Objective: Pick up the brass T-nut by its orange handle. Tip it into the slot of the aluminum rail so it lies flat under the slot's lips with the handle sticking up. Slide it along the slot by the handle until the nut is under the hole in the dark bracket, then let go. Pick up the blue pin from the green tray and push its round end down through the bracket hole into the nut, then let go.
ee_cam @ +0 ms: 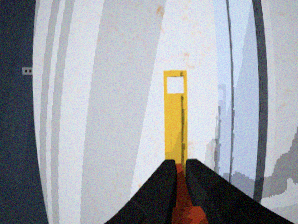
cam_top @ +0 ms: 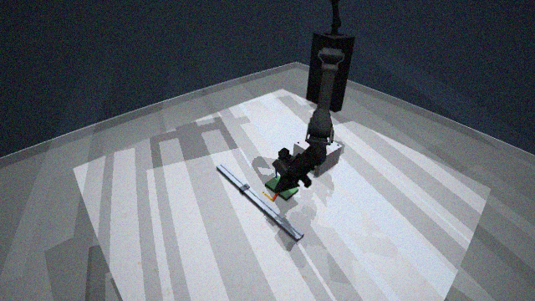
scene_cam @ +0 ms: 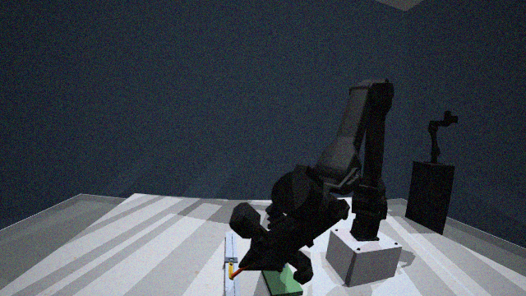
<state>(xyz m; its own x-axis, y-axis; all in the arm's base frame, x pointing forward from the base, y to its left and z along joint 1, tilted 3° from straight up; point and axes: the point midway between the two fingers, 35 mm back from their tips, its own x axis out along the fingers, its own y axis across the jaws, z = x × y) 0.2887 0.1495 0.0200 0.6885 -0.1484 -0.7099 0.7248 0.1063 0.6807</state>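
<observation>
Looks like a robotics lab or test cell, exact type unclear. Plain dark walls, wide pale desk with a raised rim. Black arm bolted to a light block. Second small jointed device on a dark box-shaped stand behind. Aluminum rail laid out.
</observation>
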